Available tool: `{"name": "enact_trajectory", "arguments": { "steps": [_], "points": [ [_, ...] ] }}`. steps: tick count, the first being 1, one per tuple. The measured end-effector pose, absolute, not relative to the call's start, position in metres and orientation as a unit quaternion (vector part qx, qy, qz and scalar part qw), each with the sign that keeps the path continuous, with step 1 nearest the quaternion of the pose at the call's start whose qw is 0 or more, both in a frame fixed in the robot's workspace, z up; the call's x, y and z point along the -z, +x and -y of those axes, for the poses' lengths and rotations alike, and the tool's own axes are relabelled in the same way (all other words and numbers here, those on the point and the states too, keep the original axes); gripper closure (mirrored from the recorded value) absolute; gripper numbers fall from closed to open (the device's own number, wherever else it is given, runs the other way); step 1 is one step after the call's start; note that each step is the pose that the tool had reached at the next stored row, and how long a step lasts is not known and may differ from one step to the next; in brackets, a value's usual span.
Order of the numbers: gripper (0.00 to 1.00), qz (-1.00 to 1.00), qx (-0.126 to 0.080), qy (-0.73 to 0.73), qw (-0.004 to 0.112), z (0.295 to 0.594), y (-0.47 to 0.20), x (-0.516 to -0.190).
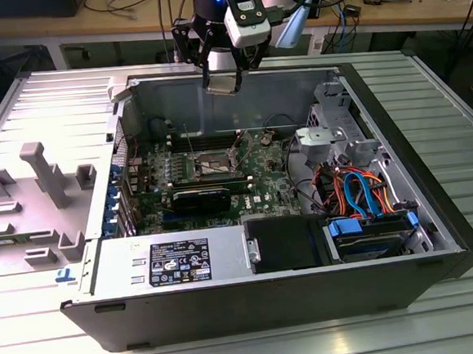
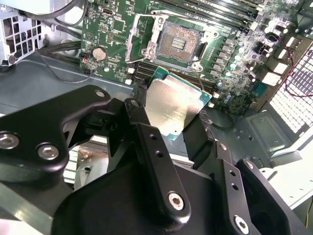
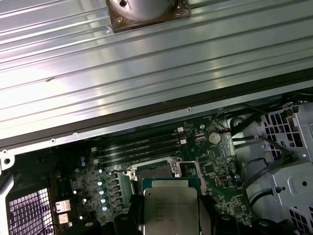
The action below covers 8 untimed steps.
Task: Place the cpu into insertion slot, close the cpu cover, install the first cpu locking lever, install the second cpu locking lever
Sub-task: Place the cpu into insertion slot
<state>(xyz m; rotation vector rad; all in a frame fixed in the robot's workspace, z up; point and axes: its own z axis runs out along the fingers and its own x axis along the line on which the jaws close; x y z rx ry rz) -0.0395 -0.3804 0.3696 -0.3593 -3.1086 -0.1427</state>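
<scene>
My gripper (image 1: 222, 78) hangs above the open computer case, over its back wall, shut on the cpu (image 1: 222, 85). In both wrist views the cpu (image 2: 171, 105) (image 3: 171, 208) is a flat silver-grey square on a green base, pinched between the black fingers (image 2: 142, 132). The insertion slot (image 2: 178, 41) (image 1: 211, 160) lies bare on the green board below, a dark square with a silvery rim. The cpu partly hides the slot (image 3: 155, 170) in the first wrist view. The cpu cover (image 2: 131, 44) stands raised at one side of the slot. Thin levers (image 1: 237, 147) stick up beside it.
Long black memory slots (image 1: 212, 180) run just in front of the socket. Drives with blue and orange cables (image 1: 359, 198) sit toward the exterior view's right, and a labelled power supply (image 1: 171, 262) is at the front. A grey fixture (image 1: 43, 172) stands outside the case on the exterior view's left.
</scene>
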Motion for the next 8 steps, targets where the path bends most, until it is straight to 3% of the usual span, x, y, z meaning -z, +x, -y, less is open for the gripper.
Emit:
{"name": "enact_trajectory", "arguments": {
  "steps": [8],
  "points": [
    [0.46, 0.992, 0.046, -0.116, 0.004, 0.3804, -0.0395, -0.3696]
  ]
}}
